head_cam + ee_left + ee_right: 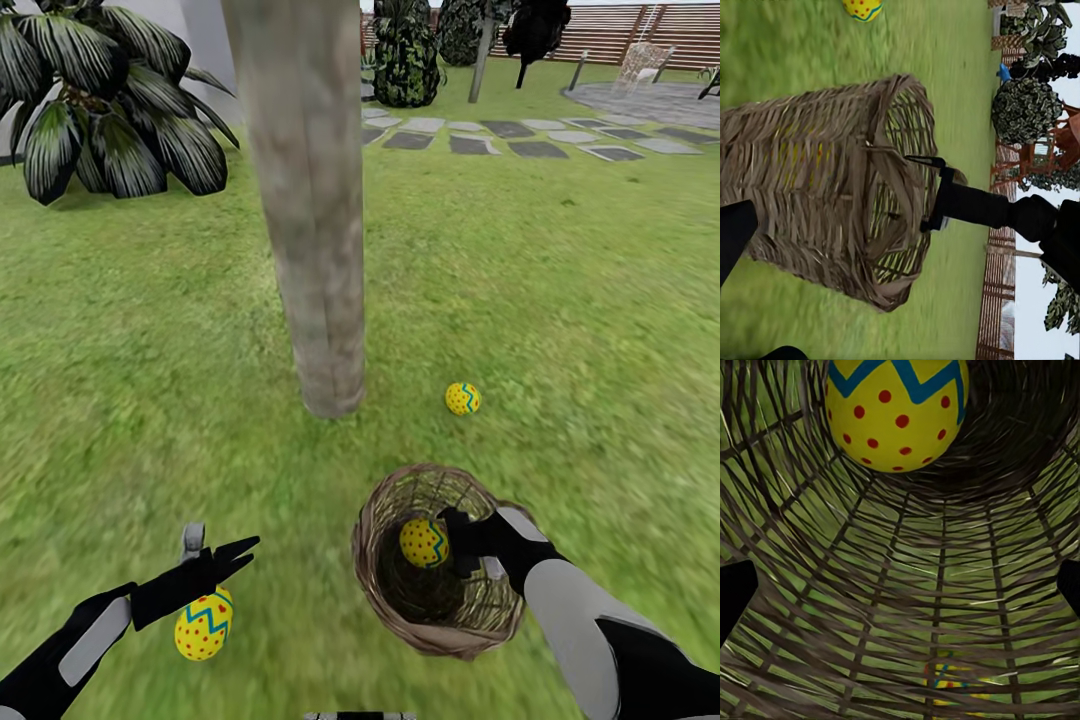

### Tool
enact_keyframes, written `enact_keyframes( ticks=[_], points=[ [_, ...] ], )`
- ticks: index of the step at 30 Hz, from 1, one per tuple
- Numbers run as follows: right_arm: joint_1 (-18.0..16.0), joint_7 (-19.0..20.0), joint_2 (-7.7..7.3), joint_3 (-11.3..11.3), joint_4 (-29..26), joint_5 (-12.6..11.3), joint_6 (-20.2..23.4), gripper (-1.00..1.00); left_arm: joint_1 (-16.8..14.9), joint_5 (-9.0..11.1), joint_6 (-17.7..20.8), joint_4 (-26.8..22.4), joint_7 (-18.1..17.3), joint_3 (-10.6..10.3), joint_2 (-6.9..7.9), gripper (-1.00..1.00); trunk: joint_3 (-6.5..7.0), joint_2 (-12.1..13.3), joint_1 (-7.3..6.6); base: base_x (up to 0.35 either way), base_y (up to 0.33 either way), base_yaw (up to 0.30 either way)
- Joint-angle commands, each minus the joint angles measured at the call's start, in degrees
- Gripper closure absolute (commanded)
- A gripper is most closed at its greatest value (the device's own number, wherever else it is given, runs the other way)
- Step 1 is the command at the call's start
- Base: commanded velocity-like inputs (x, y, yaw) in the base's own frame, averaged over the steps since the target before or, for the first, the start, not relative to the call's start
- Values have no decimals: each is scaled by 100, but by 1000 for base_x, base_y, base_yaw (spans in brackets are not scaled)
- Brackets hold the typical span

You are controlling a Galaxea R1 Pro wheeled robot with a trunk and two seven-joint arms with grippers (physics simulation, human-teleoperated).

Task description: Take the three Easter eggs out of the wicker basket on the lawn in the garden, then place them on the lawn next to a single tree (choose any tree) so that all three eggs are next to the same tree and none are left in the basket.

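Wicker basket (440,600) sits on the lawn (560,330), at about 5 o'clock from the base of the tree trunk (305,200), near it. One Easter egg (424,542) is down inside the basket; right wrist view shows this egg (897,412) close against the woven wall, yellow with red dots and a blue zigzag.

Right gripper (462,535) reaches into the basket beside that egg. Its dark finger edges show in the wrist view at either side, set wide apart; whether they touch the egg, cannot tell.

Second egg (462,399) lies on the grass at 3 o'clock from the trunk base, apart from the basket.

Third egg (203,624) is at 7 o'clock from the trunk, under the left gripper (235,555). Jaws spread, not closed around it.

Left wrist view: basket (832,225) side-on, right arm (982,206) entering its mouth.

Beyond: palm (100,100) at 10 o'clock, stone path (520,135), slatted fence (620,30).
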Motion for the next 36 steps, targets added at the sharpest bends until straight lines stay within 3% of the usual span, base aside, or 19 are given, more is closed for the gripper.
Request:
enact_keyframes(
  ticks=[1, 6, 30, 36],
  points=[
    [0, -2, 0, -1, 0, -4, -5, -100, 1, 2, 1, 0, -3, 0, 2, -100, -19, -42, 23, 0, 0, 0],
    [0, -10, -100, -3, 0, -191, -23, -100, 2, 3, 1, 1, -7, 1, 1, -100, -108, -242, 132, 0, 0, 0],
    [-4, -9, -140, -2, -32, -220, -61, -100, 2, 3, 1, 9, -7, 1, -4, -100, -539, -1205, 660, 0, 0, 0],
    [-8, -6, -140, 5, -41, -469, -59, -100, 4, 3, 1, 12, -7, 1, -4, -100, -647, -1446, 791, 0, 0, 0]
  ],
)
